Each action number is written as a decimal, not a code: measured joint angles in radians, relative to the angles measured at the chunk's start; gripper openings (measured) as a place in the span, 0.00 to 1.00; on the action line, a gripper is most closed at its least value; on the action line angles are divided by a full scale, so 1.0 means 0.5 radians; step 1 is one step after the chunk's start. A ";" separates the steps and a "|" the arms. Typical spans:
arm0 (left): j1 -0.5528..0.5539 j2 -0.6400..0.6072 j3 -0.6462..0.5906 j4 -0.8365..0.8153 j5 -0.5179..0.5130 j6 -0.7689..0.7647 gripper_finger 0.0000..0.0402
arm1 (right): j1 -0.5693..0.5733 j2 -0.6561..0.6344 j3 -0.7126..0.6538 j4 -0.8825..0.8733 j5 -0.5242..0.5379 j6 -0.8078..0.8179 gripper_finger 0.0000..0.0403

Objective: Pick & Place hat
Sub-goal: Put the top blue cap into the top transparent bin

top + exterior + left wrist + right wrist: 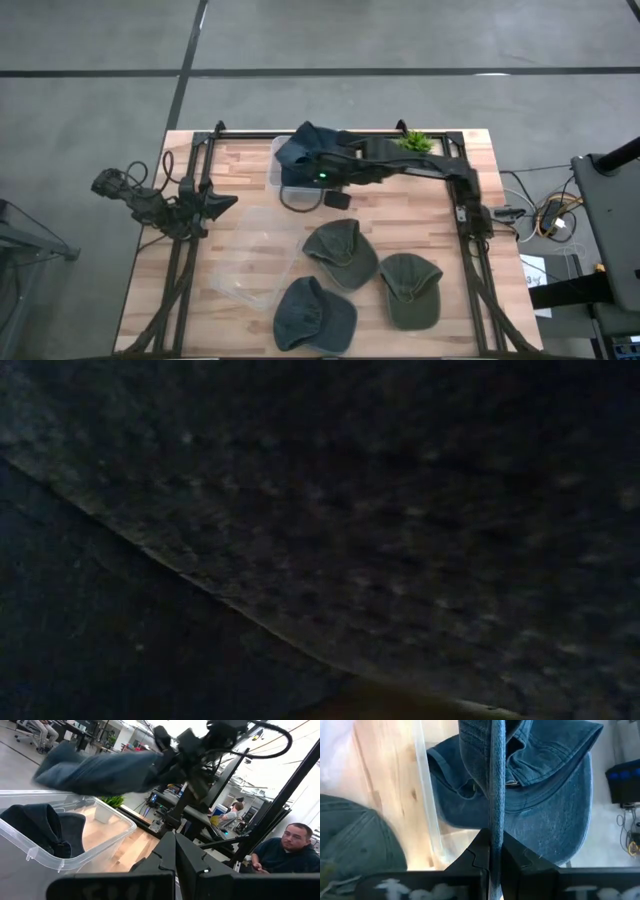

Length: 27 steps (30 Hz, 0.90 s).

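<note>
My right gripper (328, 160) is shut on a blue denim cap (308, 140) and holds it above a clear plastic bin (277, 172) at the table's far middle. In the left wrist view the held cap (95, 770) hangs in the air over the bin (65, 857), with a dark cap (45, 827) lying inside. The right wrist view shows another blue cap (545, 810) lying under the held one. Two green caps (340, 250) (410, 288) and one blue cap (315, 315) rest crown-up on the near table. My left gripper (228, 204) waits shut at the left side. My right gripper pinches an edge of the blue cap (495, 805) between its two fingers; the cloth shows edge-on, so I cannot tell brim from crown. The cap is lifted clear and reaches out level beyond the fingers (161, 751), above the bin.
A clear flat lid (250, 268) lies on the table left of the three caps. A small green plant (416, 141) stands at the far right corner. Dark cloth close to the lens fills the low view. People sit in the room beyond the table (295, 850).
</note>
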 joint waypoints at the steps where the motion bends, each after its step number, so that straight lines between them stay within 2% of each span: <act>1: -0.001 0.000 0.000 0.000 0.000 0.000 0.01 | -0.019 0.051 0.035 0.003 -0.028 -0.017 0.03; 6: -0.001 0.000 0.000 -0.002 0.000 -0.001 0.01 | -0.084 0.200 0.050 0.077 -0.058 -0.052 0.03; 11: -0.001 0.000 0.000 -0.021 0.000 -0.003 0.01 | -0.088 0.316 0.048 0.081 0.123 -0.053 0.03; 19: 0.000 0.000 0.000 -0.035 0.000 -0.006 0.01 | -0.077 0.491 0.048 0.133 0.163 -0.022 0.03; 27: 0.000 0.000 0.000 -0.049 0.000 -0.012 0.01 | -0.060 0.493 0.046 0.092 0.169 0.069 0.03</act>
